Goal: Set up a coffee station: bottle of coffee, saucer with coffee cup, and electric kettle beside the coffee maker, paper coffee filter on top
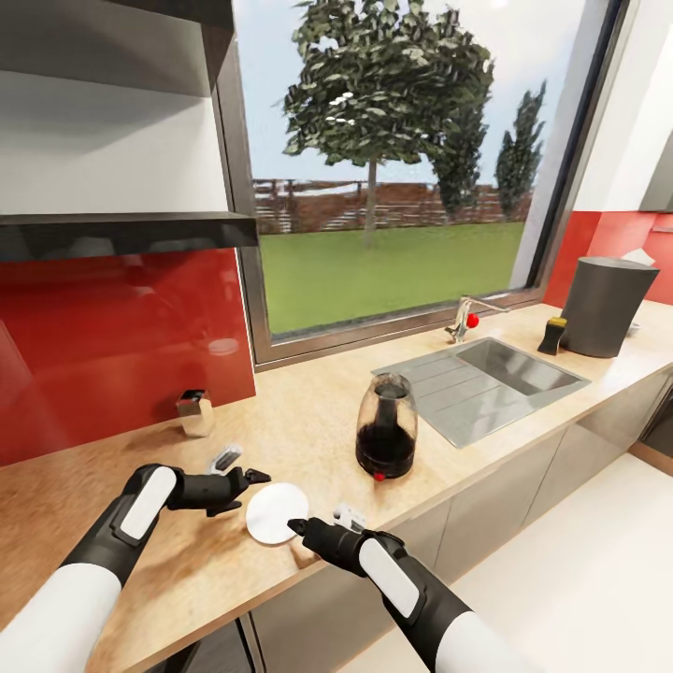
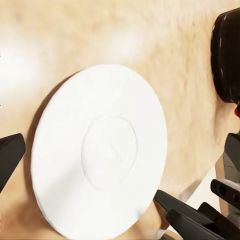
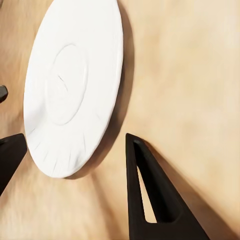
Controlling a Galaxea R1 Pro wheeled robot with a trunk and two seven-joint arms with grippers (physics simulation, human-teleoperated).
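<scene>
Both grippers flank the small flat round white saucer (image 1: 276, 513) on the long light wood-grain kitchen countertop (image 1: 308, 411).

Head view: the saucer lies low and left of centre, with the left gripper (image 1: 250, 479) at its upper left edge and the right gripper (image 1: 299, 528) at its lower right edge; the rounded clear glass electric kettle (image 1: 385, 427) stands upright at centre, the inset grey steel sink (image 1: 486, 379) is to its right, and the tall dark grey coffee maker (image 1: 607, 306) stands at the right edge beside the small dark yellow-capped bottle of coffee (image 1: 553, 335). Left wrist view: the saucer (image 2: 100, 152) lies flat between the spread black fingers (image 2: 10, 155), jaws apart, nothing held. Right wrist view: the saucer (image 3: 72, 85) sits at upper left, fingers (image 3: 150, 195) parted and holding nothing.
</scene>
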